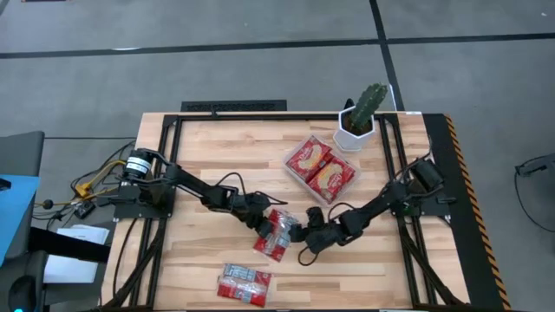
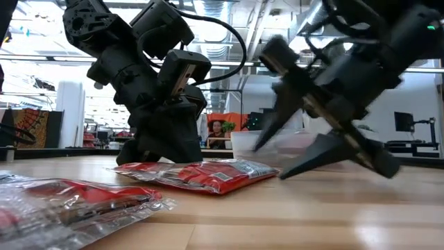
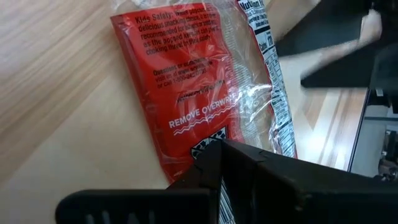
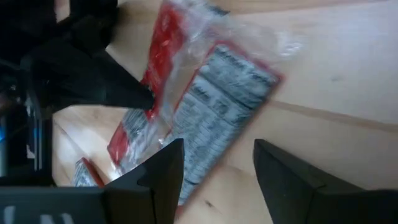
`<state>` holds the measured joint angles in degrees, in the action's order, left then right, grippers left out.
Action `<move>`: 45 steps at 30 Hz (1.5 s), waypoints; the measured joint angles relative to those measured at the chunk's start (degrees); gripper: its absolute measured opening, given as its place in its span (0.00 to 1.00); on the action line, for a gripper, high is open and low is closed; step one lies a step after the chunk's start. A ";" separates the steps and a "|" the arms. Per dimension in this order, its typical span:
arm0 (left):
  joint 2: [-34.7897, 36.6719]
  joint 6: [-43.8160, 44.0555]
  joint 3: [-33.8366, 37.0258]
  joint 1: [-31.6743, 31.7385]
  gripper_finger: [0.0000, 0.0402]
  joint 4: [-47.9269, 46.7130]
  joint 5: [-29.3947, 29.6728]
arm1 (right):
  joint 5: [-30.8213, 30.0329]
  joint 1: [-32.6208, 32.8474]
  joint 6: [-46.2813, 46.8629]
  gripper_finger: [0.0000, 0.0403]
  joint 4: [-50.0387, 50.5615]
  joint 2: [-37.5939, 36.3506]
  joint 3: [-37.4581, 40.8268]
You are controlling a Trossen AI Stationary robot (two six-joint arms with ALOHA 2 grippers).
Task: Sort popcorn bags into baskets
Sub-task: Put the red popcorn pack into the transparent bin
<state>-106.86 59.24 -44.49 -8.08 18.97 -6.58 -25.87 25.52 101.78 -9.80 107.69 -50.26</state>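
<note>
A red and white popcorn bag (image 1: 276, 234) lies flat on the table near its middle. My left gripper (image 1: 260, 222) comes down onto its left end and is shut there. My right gripper (image 1: 305, 236) hangs open just right of the same bag, and in its wrist view the fingers (image 4: 165, 171) stand either side of the bag's printed end (image 4: 217, 118); I cannot tell whether they touch it. A second bag (image 1: 244, 283) lies by the near edge. The clear tray (image 1: 290, 170) at the far right holds two bags (image 1: 321, 167). My left gripper is shut on the bag's left end (image 3: 205, 146), slanting down from the table's left. The fingers (image 3: 249, 180) cover the place of contact, so I cannot tell how many layers they hold. The rest of the bag (image 2: 201, 173) lies flat on the table.
A white pot with a green cactus (image 1: 360, 121) stands just beyond the tray at the far right. Black frame rails (image 1: 165, 173) run along the table's left and right sides. Bare wood lies at the far left and the near right.
</note>
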 joint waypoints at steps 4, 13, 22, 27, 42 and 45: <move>-0.01 0.02 0.02 0.00 0.00 0.14 0.21 | 2.00 -2.07 -4.20 0.55 0.26 2.27 -3.28; 0.01 -0.20 0.39 0.38 0.00 0.29 0.60 | 4.34 -4.04 -5.90 0.50 1.36 3.15 -4.86; 0.01 -9.33 0.24 0.55 0.00 1.35 -7.06 | 8.34 -6.17 -11.07 0.13 2.27 3.33 -4.86; -0.04 -10.47 0.24 0.93 0.00 1.80 -8.07 | 9.13 -8.10 -15.19 0.02 1.71 3.46 -4.86; 18.63 -10.78 0.47 2.19 0.00 -12.58 -13.04 | 8.94 -10.30 -19.50 0.01 2.78 -3.45 -4.68; 24.41 -10.84 0.32 2.14 0.00 -15.98 -11.28 | 7.72 -11.61 -20.84 0.00 3.01 -6.30 -4.68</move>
<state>-82.45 48.40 -44.17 -5.93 2.99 -17.86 -18.15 13.90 80.94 -6.79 101.40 -54.94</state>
